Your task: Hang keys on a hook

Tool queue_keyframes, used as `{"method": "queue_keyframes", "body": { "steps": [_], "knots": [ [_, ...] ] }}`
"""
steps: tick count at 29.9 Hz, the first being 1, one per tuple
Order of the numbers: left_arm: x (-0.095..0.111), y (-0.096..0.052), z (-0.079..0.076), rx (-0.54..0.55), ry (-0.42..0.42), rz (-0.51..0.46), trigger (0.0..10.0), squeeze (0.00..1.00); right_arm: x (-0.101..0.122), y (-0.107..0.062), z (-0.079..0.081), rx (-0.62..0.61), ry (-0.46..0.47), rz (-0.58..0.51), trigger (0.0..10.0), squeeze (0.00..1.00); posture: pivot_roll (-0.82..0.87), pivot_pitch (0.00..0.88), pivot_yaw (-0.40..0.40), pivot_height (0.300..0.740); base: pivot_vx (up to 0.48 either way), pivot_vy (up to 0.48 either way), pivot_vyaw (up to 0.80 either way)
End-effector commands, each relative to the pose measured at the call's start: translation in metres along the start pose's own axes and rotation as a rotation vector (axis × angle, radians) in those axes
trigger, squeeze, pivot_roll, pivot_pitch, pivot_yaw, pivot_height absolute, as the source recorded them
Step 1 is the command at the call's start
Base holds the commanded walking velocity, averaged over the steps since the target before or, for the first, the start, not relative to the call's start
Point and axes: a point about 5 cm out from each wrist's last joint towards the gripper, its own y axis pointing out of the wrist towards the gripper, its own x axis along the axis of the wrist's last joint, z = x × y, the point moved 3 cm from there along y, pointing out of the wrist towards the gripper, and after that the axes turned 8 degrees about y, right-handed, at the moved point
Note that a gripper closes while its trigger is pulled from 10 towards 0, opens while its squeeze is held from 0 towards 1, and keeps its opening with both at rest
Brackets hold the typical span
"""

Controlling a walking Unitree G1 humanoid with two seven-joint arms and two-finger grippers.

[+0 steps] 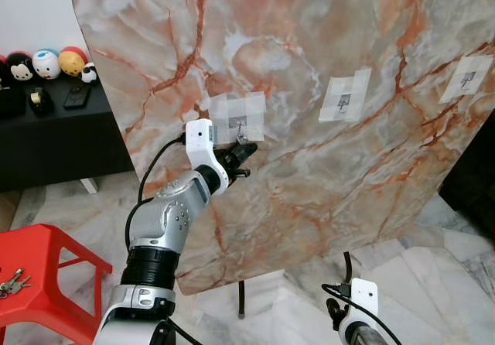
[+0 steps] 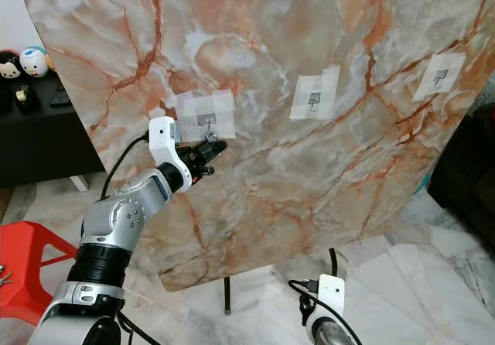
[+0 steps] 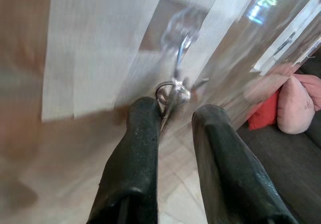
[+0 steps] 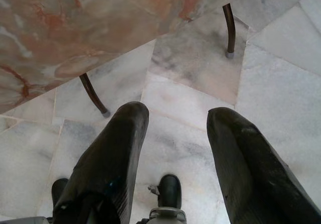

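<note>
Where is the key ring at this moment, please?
The key ring hangs at the leftmost taped hook on the upright marble board, just ahead of the left gripper, whose fingers stand open around it.

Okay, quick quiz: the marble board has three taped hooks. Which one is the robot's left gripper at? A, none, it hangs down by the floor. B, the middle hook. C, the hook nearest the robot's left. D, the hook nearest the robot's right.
C: the left gripper is raised to the taped hook on the robot's left of the marble board, with a key ring at its fingertips.
</note>
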Motion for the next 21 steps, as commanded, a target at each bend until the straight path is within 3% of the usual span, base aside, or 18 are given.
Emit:
{"method": "queue_keyframes", "body": {
  "steps": [1,17,18,19,20,21],
  "knots": [
    [0.006,-0.002,-0.002,-0.005,0.046,-0.004,10.0,1.0,0.002,0.0,-0.001,0.0,-0.009,-0.001,10.0,0.0,0.1,0.0,-0.064,0.74,0.0,0.0,0.0],
    [-0.009,-0.036,0.02,0.045,0.226,0.099,10.0,1.0,-0.001,0.0,-0.001,0.0,-0.009,0.009,10.0,0.0,0.1,0.0,-0.064,0.74,0.0,0.0,0.0],
    [-0.009,-0.04,0.024,0.064,0.232,0.086,10.0,0.82,0.0,0.0,-0.001,0.0,-0.009,0.008,10.0,0.0,0.1,0.0,-0.064,0.74,0.0,0.0,0.0],
    [-0.008,-0.042,0.026,0.075,0.24,0.074,10.0,0.13,0.0,0.0,-0.001,-0.001,-0.009,0.007,10.0,0.0,0.1,0.0,-0.064,0.74,0.0,0.0,0.0],
    [-0.008,-0.048,0.028,0.082,0.245,0.05,10.0,0.0,0.0,0.0,-0.001,-0.001,-0.008,0.005,10.0,0.0,0.1,0.0,-0.064,0.74,0.0,0.0,0.0],
    [-0.009,-0.054,0.029,0.077,0.222,0.034,10.0,0.0,0.001,0.0,-0.002,-0.001,-0.007,0.003,10.0,0.0,0.1,0.0,-0.062,0.74,0.0,0.0,0.0]
  ]
}}
